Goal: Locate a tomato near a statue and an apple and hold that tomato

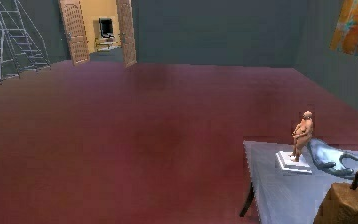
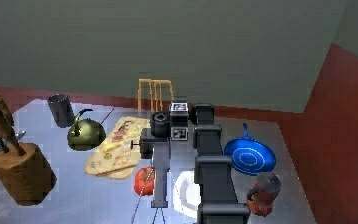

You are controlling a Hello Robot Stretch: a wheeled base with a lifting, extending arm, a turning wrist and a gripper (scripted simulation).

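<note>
Tool (image 2: 152, 150) hangs over crowded counter (image 2: 287, 138)
A red tomato (image 2: 145, 181) lies on the counter just beside the tool; whether the tool is spread, pressed together or holding anything cannot be told.

The light is dim, the floor (image 1: 137, 130) darker toward its middle. Brighter light shows beyond the doorway (image 1: 105, 35); the table (image 2: 115, 108) has a pale sheen.
</note>
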